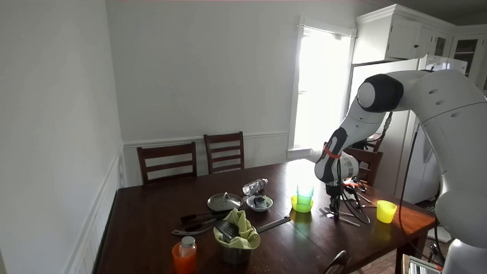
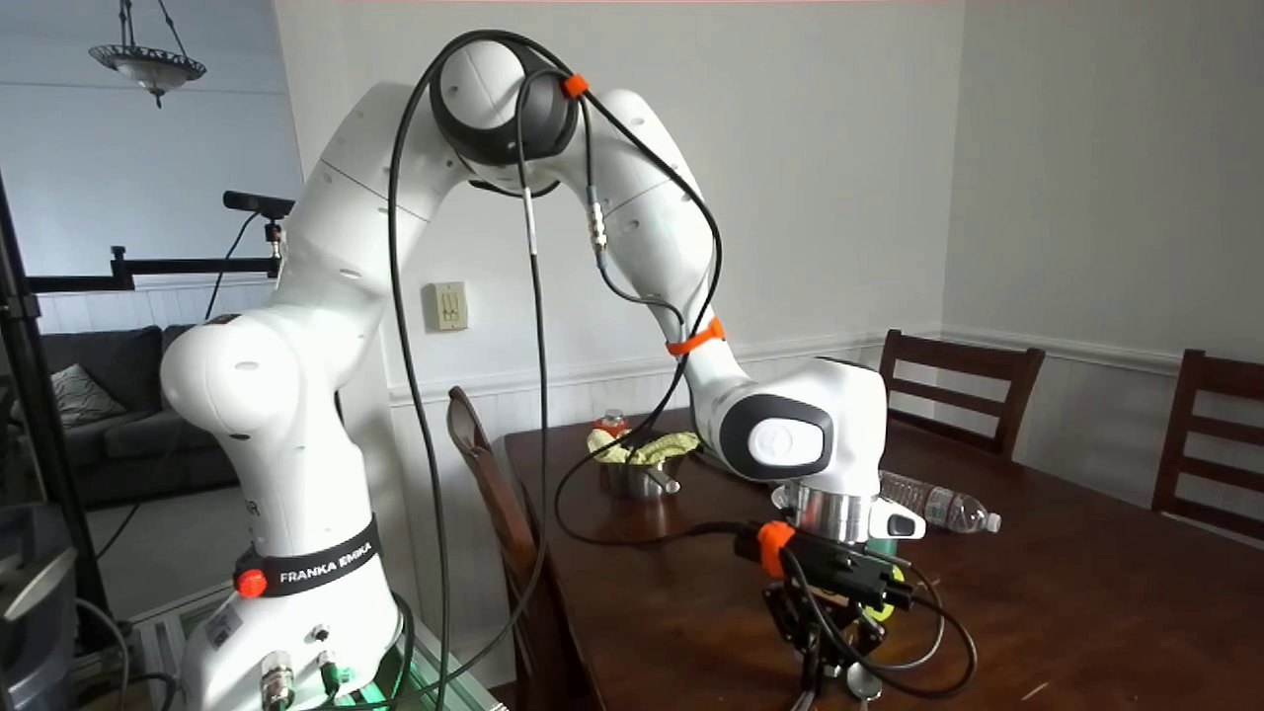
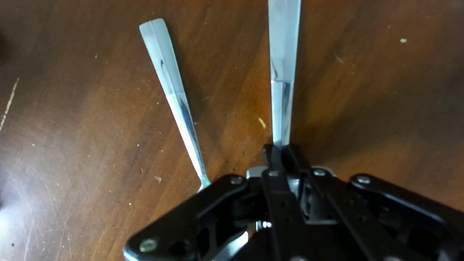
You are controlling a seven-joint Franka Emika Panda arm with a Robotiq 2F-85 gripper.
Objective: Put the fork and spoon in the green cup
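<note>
Fork (image 3: 284, 72) lies pinched in the hand (image 3: 281, 148), spoon (image 3: 174, 87) beside.

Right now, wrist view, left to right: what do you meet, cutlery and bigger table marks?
Pale scratch → left cutlery handle → short pale mark → right cutlery handle → white speck. Fainter marks skipped. Fingers left out: they overlap the right cutlery handle. Heads aren't clear here, so I can't name either utensil.
</note>
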